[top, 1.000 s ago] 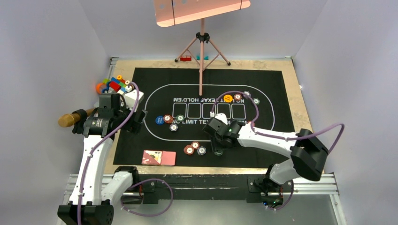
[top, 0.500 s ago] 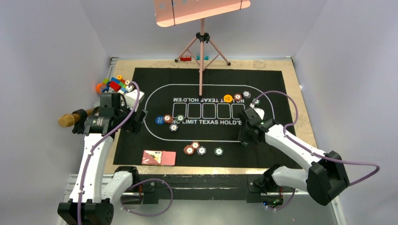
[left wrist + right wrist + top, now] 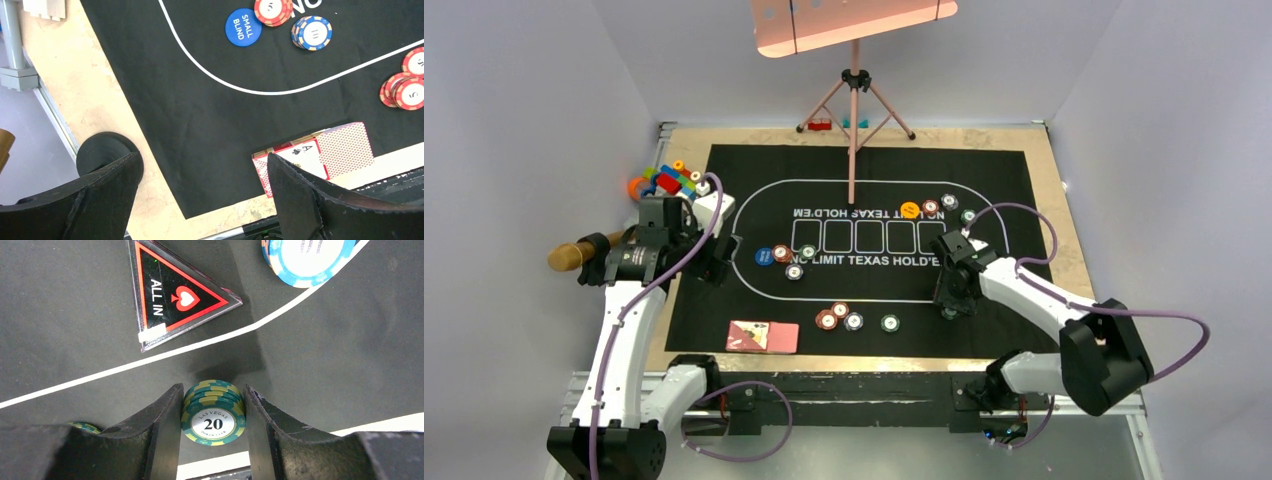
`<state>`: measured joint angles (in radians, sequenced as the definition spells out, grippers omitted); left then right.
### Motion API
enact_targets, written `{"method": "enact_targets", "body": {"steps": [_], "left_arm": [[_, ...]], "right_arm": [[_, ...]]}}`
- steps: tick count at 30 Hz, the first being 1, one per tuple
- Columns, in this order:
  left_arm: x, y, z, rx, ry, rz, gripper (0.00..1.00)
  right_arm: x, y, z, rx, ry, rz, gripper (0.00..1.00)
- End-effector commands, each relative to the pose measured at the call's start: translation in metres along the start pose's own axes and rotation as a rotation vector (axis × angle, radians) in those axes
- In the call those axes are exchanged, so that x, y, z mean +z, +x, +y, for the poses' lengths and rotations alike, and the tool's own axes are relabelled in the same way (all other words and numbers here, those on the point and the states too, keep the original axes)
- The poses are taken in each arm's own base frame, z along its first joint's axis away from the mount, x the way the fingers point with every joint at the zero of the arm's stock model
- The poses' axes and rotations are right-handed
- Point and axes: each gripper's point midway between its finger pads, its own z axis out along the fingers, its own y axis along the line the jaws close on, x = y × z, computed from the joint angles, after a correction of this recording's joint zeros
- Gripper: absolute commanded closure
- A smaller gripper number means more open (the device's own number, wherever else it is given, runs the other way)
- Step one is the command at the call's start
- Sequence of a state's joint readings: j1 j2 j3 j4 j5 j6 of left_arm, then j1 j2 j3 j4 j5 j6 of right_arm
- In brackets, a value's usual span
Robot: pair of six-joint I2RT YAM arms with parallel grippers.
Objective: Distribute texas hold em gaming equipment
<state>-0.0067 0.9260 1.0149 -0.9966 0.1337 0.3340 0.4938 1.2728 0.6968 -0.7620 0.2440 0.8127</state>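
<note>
Starting nearest the bases, we are finding the cards (image 3: 762,336) lying at the mat's (image 3: 724,310) 7 o'clock edge, with an ace showing face up on the pile. Just past them, near 6 o'clock, red chips (image 3: 832,315), a grey chip (image 3: 854,321) and a green chip (image 3: 890,323) are sitting in a row. At 4 o'clock the right gripper (image 3: 953,308) is clamping a green stack (image 3: 213,412), closed about halfway against its two sides. Whether that stack is resting on the mat, we are unable to tell. The triangle (image 3: 175,295) is lying flat just beyond it, toward 11 o'clock in the wrist view. At 9 o'clock the left gripper (image 3: 714,262) is hanging spread fully wide, holding nothing. The blue button (image 3: 765,256) is lying just at its 3 o'clock, with three chips (image 3: 795,271) beside it. Farthest, at 1 o'clock, the orange button (image 3: 910,210) is sitting beside the far chips (image 3: 949,201).
</note>
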Motion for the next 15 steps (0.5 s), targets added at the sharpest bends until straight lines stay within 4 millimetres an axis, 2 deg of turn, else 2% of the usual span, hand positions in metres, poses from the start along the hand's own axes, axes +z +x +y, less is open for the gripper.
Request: {"method": "enact_targets", "body": {"steps": [1,5,9,15], "left_arm": [[-0.0023,-0.0079,-0.0045,0.021,0.039,-0.031,0.0],[-0.0016,-0.0064,-0.0048,0.033,0.04,-0.033,0.0],[-0.0021,-0.0062,-0.005,0.042,0.04,-0.038,0.0],[-0.0017,-0.0057,-0.0071,0.053,0.055,-0.037,0.0]], "right_arm": [[0.0041,-0.0091,0.002,0.077,0.013,-0.028,0.68],[0.0108,-0.007,0.0014,0.102,0.038,-0.009,0.62],[0.0127,-0.0091,0.0001,0.124,0.065,-0.012,0.62],[0.0105,-0.0099,0.0023,0.128,0.064,-0.002,0.48]]}}
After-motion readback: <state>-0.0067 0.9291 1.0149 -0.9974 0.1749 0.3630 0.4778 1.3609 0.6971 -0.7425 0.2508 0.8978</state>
